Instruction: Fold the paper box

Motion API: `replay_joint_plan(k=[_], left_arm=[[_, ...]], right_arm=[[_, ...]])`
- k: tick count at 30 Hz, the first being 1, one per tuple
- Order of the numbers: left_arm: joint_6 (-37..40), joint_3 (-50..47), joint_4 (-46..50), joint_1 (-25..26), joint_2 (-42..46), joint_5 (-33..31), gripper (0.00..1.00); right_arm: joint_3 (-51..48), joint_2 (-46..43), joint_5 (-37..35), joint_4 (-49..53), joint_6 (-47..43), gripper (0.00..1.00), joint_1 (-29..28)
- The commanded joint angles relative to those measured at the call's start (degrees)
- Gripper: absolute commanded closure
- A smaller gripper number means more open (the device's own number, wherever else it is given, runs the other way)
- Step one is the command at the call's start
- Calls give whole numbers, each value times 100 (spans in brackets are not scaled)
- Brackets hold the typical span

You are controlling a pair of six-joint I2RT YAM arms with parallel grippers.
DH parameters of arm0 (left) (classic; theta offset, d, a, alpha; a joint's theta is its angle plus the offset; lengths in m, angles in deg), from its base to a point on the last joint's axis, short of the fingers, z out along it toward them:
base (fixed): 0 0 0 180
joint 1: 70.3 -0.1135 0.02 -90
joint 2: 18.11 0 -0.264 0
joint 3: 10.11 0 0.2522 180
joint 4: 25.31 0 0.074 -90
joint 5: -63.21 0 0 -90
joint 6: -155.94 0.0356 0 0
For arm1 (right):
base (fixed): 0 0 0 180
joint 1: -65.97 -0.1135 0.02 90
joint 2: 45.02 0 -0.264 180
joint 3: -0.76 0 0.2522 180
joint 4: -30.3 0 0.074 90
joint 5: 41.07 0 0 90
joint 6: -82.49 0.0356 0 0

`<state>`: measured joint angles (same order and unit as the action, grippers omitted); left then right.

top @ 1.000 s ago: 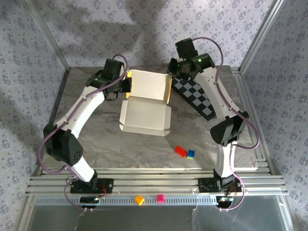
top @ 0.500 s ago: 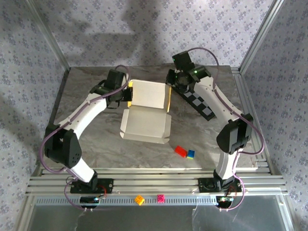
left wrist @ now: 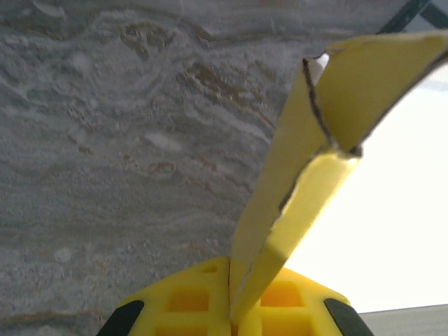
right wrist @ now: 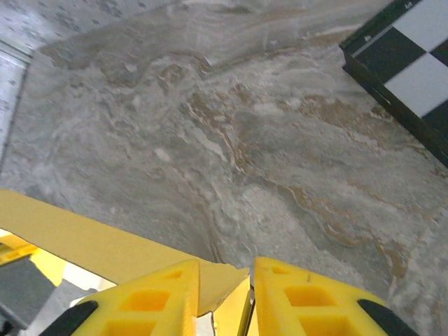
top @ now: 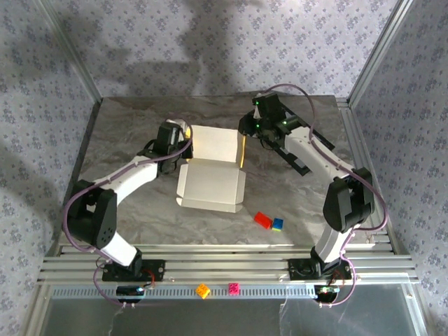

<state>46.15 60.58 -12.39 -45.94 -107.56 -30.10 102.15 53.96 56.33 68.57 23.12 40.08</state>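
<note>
1. The paper box (top: 212,170) lies open on the tabletop (top: 161,217), white inner face up, between the two end effectors. Its rear panel stands tilted up from the tray portion, which lies nearer the arm bases.
2. The left end effector (top: 183,143) is at the rear left corner of the box. In the left wrist view its yellow fingers (left wrist: 185,308) are closed together on a thin yellow flap of the box. The flap rises from between the pads and bends over at its top.
3. The right end effector (top: 246,133) is at the rear right corner of the box, opposite the left end effector. In the right wrist view a narrow gap shows between its fingers (right wrist: 157,297), and the yellow edge of the box wall reaches into that gap. Whether the pads press on the wall cannot be told.
4. A checkerboard mat (right wrist: 413,63) lies on the tabletop just beyond the right end effector, on the side away from the box. The right arm partly covers it in the top view.
5. A red brick (top: 262,220) and a blue brick (top: 278,224) lie touching each other, well apart from both end effectors, on the base side of the box.
6. A yellow brick (top: 203,290) and a pink brick (top: 233,288) rest on the rail between the arm bases.
</note>
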Motion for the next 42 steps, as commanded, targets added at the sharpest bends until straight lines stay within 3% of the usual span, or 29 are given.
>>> replay_joint_plan(k=[1, 6, 10, 20, 23, 27, 32, 42], left_arm=[[-84, -184, -1296, 25, 192, -498, 100], [280, -371, -1739, 129, 94, -818, 100], [578, -469, -1950, 218, 46, -1248, 100], [1141, -709, -2548, 305, -204, -1574, 100], [1343, -722, -2609, 310, -253, -1593, 100], [1549, -709, -2649, 316, -329, -1615, 100], [1699, -750, -2667, 317, -342, -1599, 100], [1848, -862, -2795, 348, -468, -1506, 100]], right_arm=[[-53, -158, 359, -278, 178, 69, 177], [399, -149, 210, 137, 728, 61, 288], [739, 30, 244, 464, 1526, 68, 443], [1580, 578, 581, 769, 2784, 73, 420], [2075, 827, 678, 1050, 2702, 74, 405], [2928, 1255, 576, 2286, 2129, 74, 287], [2214, 866, 773, 2018, 2279, 71, 325], [2181, 1195, 1174, 2164, 2485, 71, 416]])
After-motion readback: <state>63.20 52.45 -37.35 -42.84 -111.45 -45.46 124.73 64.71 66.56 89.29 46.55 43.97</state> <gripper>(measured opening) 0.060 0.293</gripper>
